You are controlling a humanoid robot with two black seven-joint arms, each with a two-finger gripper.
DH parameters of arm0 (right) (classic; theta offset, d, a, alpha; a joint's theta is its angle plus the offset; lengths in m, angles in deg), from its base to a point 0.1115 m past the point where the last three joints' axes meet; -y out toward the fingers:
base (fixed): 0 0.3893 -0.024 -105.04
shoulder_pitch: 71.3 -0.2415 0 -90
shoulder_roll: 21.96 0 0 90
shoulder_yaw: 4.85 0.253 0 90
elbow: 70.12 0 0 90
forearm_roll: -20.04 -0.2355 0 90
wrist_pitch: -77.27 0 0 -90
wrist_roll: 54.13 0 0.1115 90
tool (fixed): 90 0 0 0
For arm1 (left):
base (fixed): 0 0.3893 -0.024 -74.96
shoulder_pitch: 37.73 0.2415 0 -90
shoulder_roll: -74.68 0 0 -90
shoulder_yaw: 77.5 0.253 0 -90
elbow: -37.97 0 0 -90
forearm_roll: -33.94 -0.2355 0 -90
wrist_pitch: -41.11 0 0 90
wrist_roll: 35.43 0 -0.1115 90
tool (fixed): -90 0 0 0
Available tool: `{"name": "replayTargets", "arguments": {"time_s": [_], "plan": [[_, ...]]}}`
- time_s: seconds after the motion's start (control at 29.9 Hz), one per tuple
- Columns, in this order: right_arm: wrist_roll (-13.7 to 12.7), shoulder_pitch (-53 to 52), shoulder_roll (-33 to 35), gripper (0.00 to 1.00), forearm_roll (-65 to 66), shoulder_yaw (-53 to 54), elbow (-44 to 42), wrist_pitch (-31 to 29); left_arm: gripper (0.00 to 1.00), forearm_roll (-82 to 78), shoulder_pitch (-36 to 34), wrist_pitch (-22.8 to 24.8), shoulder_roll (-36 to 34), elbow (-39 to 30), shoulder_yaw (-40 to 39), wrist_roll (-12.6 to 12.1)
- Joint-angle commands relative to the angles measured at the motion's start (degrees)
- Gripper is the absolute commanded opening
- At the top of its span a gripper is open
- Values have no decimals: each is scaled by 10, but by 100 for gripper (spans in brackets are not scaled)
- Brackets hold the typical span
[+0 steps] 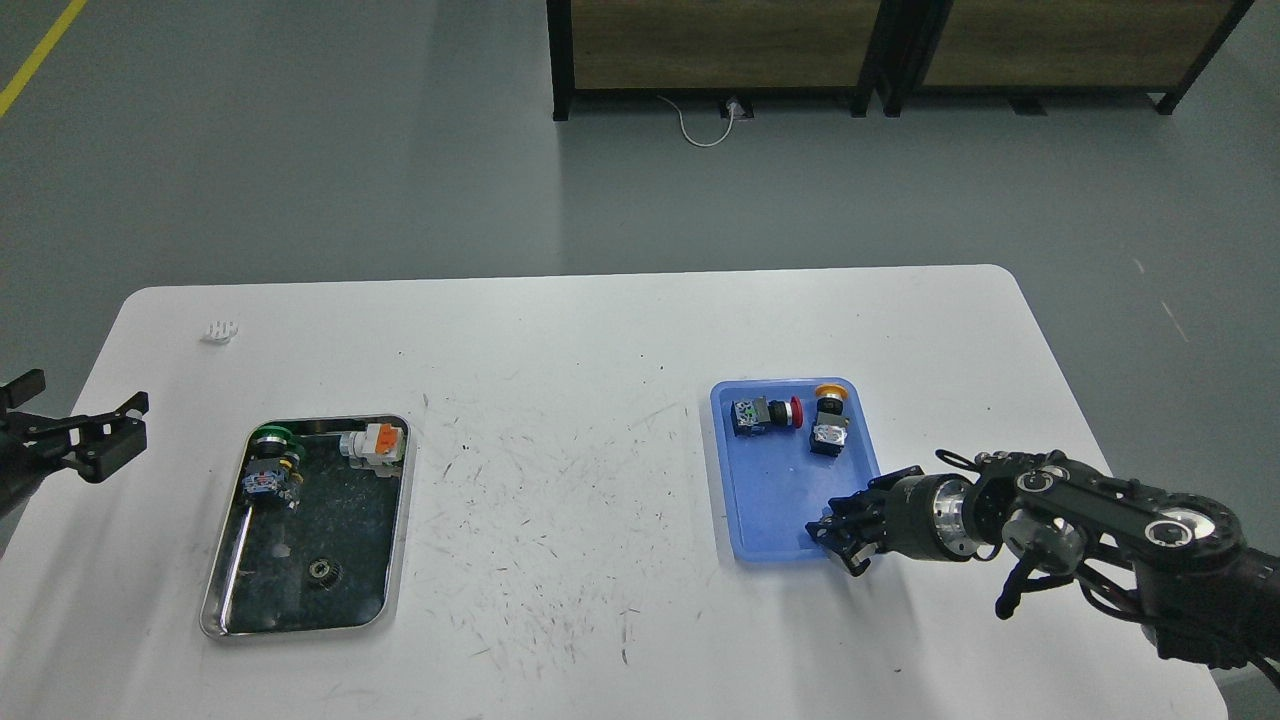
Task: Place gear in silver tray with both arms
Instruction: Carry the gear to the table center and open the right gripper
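The silver tray (222, 560) lies on the left part of the white table. A small dark gear (322, 570) lies on its mirror-like bottom near the front edge. The tray also holds a green-capped switch (268, 462) and an orange-and-white switch (376, 443) at its back. My left gripper (95, 425) hovers open and empty left of the tray, at the table's left edge. My right gripper (842, 535) is low at the front right corner of the blue tray (770, 500). Its dark fingers are seen close together, and I cannot tell whether they hold anything.
The blue tray holds a red-capped switch (765, 413) and a yellow-capped switch (828, 422) at its back. A small white part (219, 329) lies at the table's back left. The table (560, 480) is scuffed in the middle. Dark cabinets (900, 50) stand on the floor beyond.
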Motion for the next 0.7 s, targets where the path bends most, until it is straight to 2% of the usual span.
{"name": "replayTargets", "arguments": {"time_s": [0.0, 0.27, 0.53, 0.67], "plan": [[0, 0, 1, 31, 0, 3, 0, -1, 98, 0, 0, 0, 1, 3, -1, 0], [1, 0, 4, 21, -1, 13, 0, -7, 98, 0, -4, 0, 2, 4, -1, -2], [8, -30, 2, 22, -7, 54, 0, -30, 98, 0, -13, 0, 1, 4, -1, -4], [10, -61, -32, 22, -7, 47, 0, -37, 98, 0, -18, 0, 1, 3, 0, -4]]}}
